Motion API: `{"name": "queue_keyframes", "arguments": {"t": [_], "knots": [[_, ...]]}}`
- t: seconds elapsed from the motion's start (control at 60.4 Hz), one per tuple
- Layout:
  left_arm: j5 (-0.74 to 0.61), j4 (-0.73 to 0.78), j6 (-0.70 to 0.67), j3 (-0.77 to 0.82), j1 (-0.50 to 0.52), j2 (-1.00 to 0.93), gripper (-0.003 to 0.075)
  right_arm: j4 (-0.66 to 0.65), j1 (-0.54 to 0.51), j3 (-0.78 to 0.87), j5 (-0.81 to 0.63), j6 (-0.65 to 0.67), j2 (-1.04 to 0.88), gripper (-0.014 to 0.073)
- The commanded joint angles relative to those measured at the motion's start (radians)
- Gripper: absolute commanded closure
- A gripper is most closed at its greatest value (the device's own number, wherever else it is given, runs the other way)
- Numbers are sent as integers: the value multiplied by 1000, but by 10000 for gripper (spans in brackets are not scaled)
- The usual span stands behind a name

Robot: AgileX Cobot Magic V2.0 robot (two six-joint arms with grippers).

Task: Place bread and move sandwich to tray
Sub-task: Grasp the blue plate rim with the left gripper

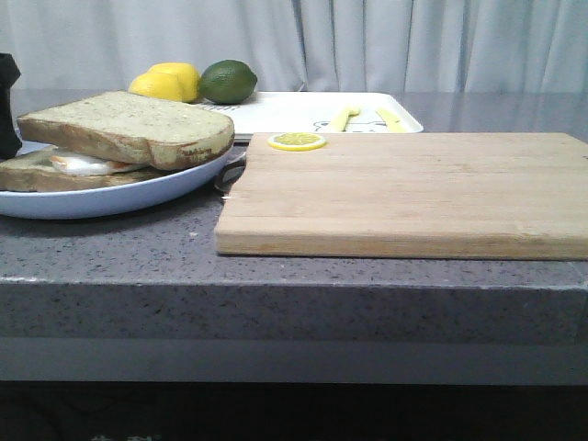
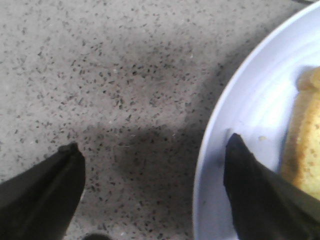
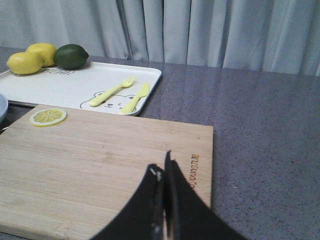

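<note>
The thick speckled bread (image 1: 129,129) lies tilted on top of the sandwich (image 1: 78,165), a flat slice with a white fried egg, on the pale blue plate (image 1: 119,195) at the left. Behind stands the white tray (image 1: 294,110). My left gripper (image 2: 152,147) is open and holds nothing: one finger (image 2: 250,190) is over the plate's rim (image 2: 220,130), the other over the counter. A tan bread edge (image 2: 305,145) shows beside it. My right gripper (image 3: 162,170) is shut and empty above the cutting board (image 3: 100,165).
The wooden cutting board (image 1: 404,188) fills the middle and right, with a lemon slice (image 1: 296,141) at its far left corner. The tray (image 3: 65,85) carries two lemons (image 1: 167,83), an avocado (image 1: 228,81), and a yellow fork (image 3: 112,91) and knife (image 3: 136,97).
</note>
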Motion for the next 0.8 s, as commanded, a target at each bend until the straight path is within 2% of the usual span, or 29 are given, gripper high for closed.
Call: {"name": "queue_keyframes", "arguments": {"t": [0.0, 0.083, 0.331, 0.447, 0.613, 0.779], "knots": [[-30, -56, 34, -31, -4, -35, 281, 13, -5, -28, -84, -2, 7, 670], [-32, -93, 46, -31, -4, -24, 388, 13, -5, -28, -84, -2, 7, 670], [-28, -105, 46, -31, -4, 0, 599, 13, -5, -28, -84, -2, 7, 670], [-13, -129, 58, -31, -4, 0, 734, 13, -5, -28, -84, -2, 7, 670], [-4, -272, 152, -31, 9, -8, 739, 13, -5, -28, -84, -2, 7, 670], [44, -489, 265, -51, 89, -32, 739, 13, -5, -28, -84, -2, 7, 670]]}}
